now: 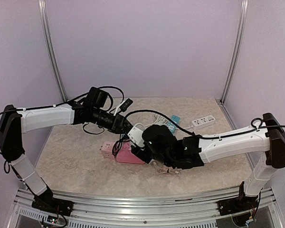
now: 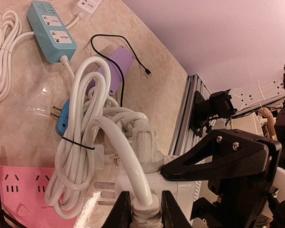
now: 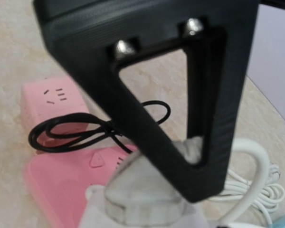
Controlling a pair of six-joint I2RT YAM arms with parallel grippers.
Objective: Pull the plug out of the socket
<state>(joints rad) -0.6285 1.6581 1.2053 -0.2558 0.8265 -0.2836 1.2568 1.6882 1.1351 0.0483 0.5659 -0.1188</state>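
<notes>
**A:** What is being held right now?

**B:** The white plug (image 2: 146,219) is being squeezed at its ribbed neck by the left hand (image 2: 143,209). That is at the bottom middle of the left wrist view. The hand is being kept closed tight on it.

**A:** And where is the plug sitting?

**B:** It seems to be pushed into the white socket block (image 2: 183,192), just above the fingers.

**A:** Is the block being gripped by the right hand (image 1: 145,142)?

**B:** That cannot be told. Only one black finger (image 3: 156,128) is being shown, lying against the white thing. The other finger is being hidden.

**A:** So what could go wrong?

**B:** If the block is not being gripped hard, it may be dragged along with the plug. Then nothing is being pulled apart.

**A:** Anything else?

**B:** The plug is being held by its soft neck, not by its hard body. The fingers could be slid along the wire, or the wire could be bent and hurt.

**A:** What about the big white cable bundle (image 2: 80,142)?

**B:** It looks joined to the same plug, in the middle left of that view. With a hard tug it could be swept over the pink power strip (image 2: 19,190) at the lower left. The thin black cord (image 3: 76,130) could be snagged too.

**A:** And the two hands?

**B:** They are being held very close together, so they could be bumped.
</notes>
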